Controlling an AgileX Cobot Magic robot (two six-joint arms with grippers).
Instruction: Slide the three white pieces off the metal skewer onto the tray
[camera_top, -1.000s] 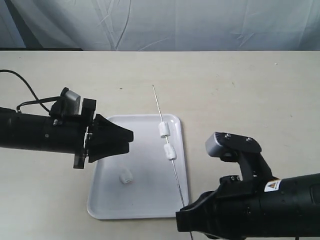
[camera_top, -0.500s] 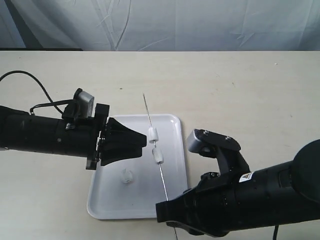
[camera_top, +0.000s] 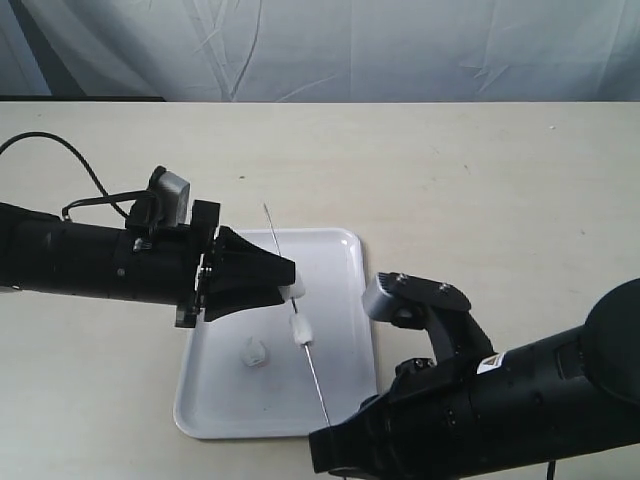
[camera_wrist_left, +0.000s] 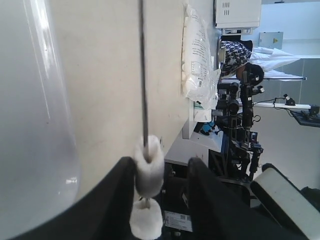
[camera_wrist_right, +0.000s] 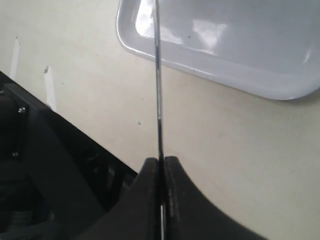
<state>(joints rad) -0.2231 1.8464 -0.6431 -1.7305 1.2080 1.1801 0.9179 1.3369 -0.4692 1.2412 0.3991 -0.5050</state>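
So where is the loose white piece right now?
In the exterior view the loose piece lies on the lower left part of the tray, below the left hand and left of the skewer, touching neither.

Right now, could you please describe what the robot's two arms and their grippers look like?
Both arms are matte black tubes. The left arm carries a silver-grey camera block and a looping black cable; the left gripper has tapered black fingers. The right arm has a grey camera housing and a small white sticker with an orange mark; the right gripper is black too.
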